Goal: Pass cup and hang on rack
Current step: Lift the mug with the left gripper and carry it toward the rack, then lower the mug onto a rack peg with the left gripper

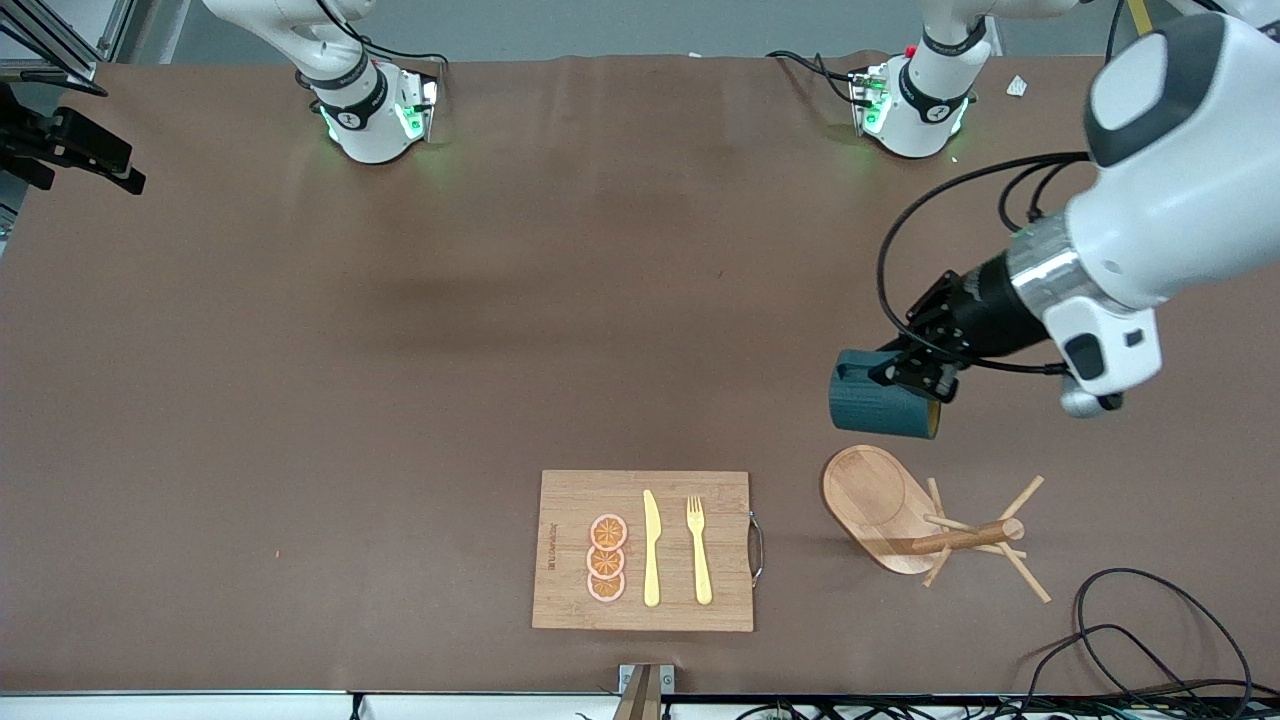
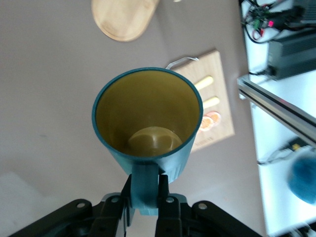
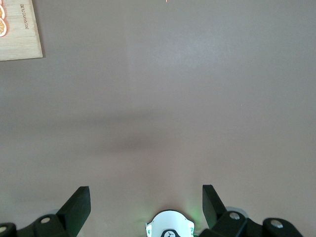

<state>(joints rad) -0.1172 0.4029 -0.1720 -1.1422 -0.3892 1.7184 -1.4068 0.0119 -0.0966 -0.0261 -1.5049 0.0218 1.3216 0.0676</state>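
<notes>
My left gripper [image 1: 903,372] is shut on the handle of the teal-green cup [image 1: 880,402] and holds it on its side in the air, over bare table just farther from the front camera than the rack. In the left wrist view the fingers [image 2: 167,190] clamp the handle, and the cup [image 2: 148,148] shows its ochre inside. The wooden rack [image 1: 960,540] stands on its oval base [image 1: 872,500], pegs empty; the base also shows in the left wrist view [image 2: 123,22]. My right gripper [image 3: 145,189] is open and empty, high over bare table; it is at the left edge of the front view.
A bamboo cutting board [image 1: 570,560] with orange slices [image 1: 606,558], a yellow knife [image 1: 651,550] and a fork [image 1: 699,550] lies near the front edge, beside the rack. Black cables [image 1: 1150,630] lie at the front corner by the left arm's end.
</notes>
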